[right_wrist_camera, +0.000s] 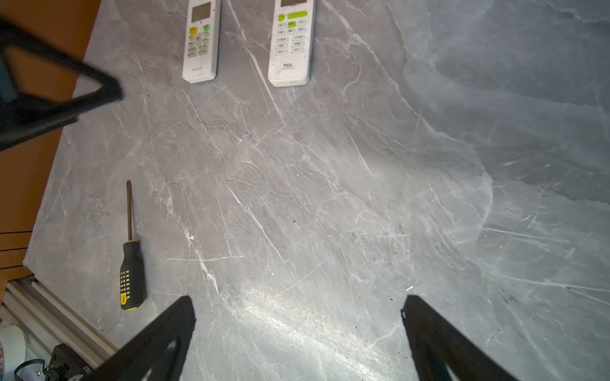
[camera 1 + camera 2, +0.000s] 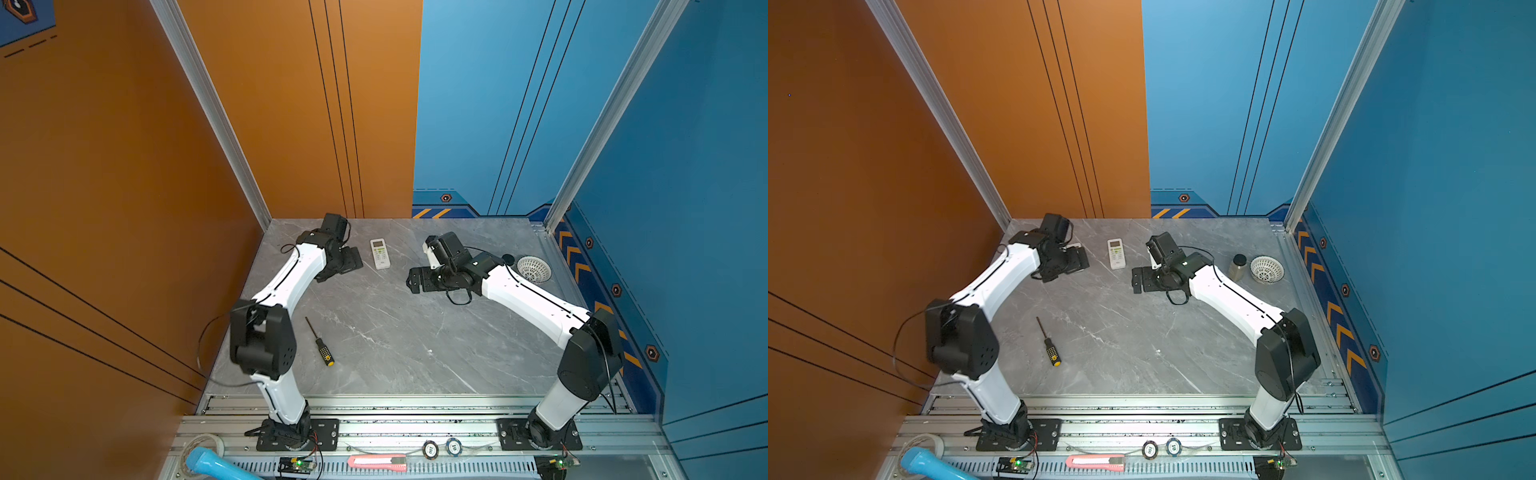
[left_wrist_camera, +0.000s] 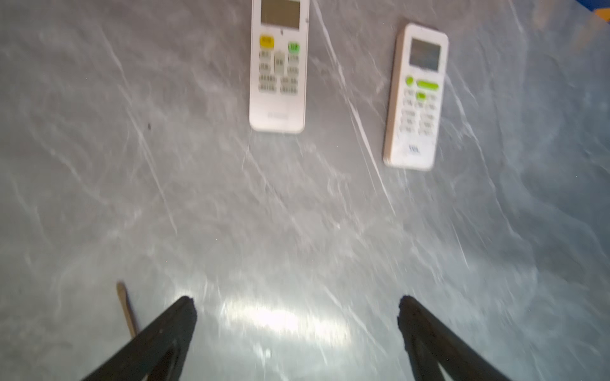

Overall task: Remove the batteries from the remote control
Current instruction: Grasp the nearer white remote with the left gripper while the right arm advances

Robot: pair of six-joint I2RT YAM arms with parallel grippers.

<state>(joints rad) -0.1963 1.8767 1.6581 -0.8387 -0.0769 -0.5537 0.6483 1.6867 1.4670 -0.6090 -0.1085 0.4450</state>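
Along the left edge of the counter (image 2: 395, 332), in its front half, lies a black-and-yellow screwdriver (image 2: 322, 347). Its tip points to the far edge and its handle to the front edge.

My left gripper (image 3: 297, 305) hangs over the far left part of the counter. Its fingers (image 3: 171, 326) are spread wide with only bare stone between them; they hold nothing.

Just ahead of them, near the far edge, are two white remotes, side by side but apart, button faces up and screens toward the far edge. The yellow-button remote control (image 3: 279, 66) is the one nearer the left edge; in both top views my left arm covers nearly all of it. The TCL remote control (image 2: 380, 253), with green buttons, lies to its right, left of the middle of the far edge, and nothing touches it. Both backs face the counter, so I cannot see the batteries.

My right gripper (image 1: 297, 306) is to the right of the TCL remote control, over the middle of the counter's far half and clear of it. Its fingers (image 1: 429, 330) are also wide apart and empty.

Toward the right edge a small dark-lidded jar (image 2: 1237, 266) stands upright. Just beside it, nearer the right edge, sits a white openwork basket (image 2: 534, 269).
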